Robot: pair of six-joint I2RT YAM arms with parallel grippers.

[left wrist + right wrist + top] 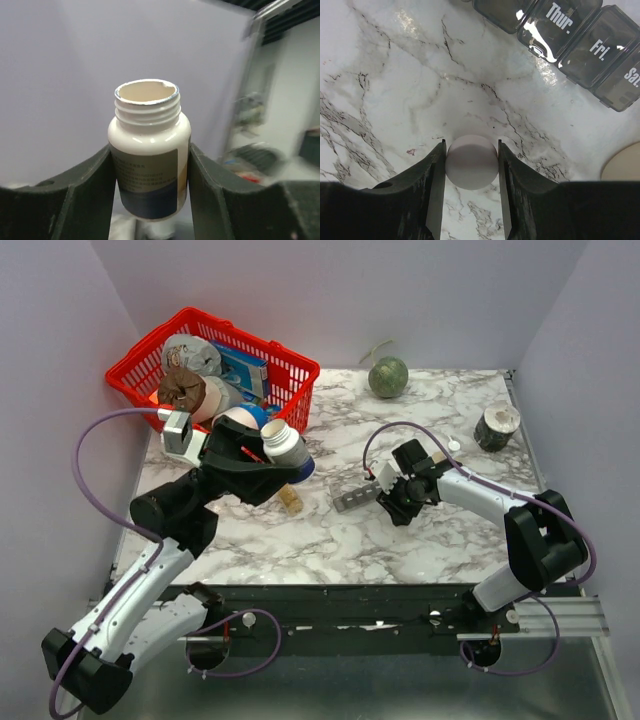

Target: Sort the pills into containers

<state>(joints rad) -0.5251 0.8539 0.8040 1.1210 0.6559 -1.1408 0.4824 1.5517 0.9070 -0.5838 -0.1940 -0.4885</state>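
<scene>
My left gripper (pixel 268 455) (pixel 150 150) is shut on a white bottle (pixel 283 443) (pixel 149 150) with a dark label. It holds the bottle off the table with its open mouth uncapped. No pills show in it. The clear vial of pills lies on the table left of the strip. The dark-grey container strip (pixel 355 498) lies mid-table; its lids "Thur.", "Fri." and "Sat." (pixel 570 37) show in the right wrist view. My right gripper (pixel 396 504) (pixel 471 145) is shut on a round white cap (pixel 471 161) just above the marble, right of the strip.
A red wire basket (pixel 290 370) full of items stands at the back left. A cork (pixel 290 500) lies by the right gripper. A green ball (pixel 388 377), a dark white-capped jar (pixel 497 427) and a small white cap (pixel 455 445) sit at the back right. A tan disc edge (pixel 625 162) shows in the right wrist view.
</scene>
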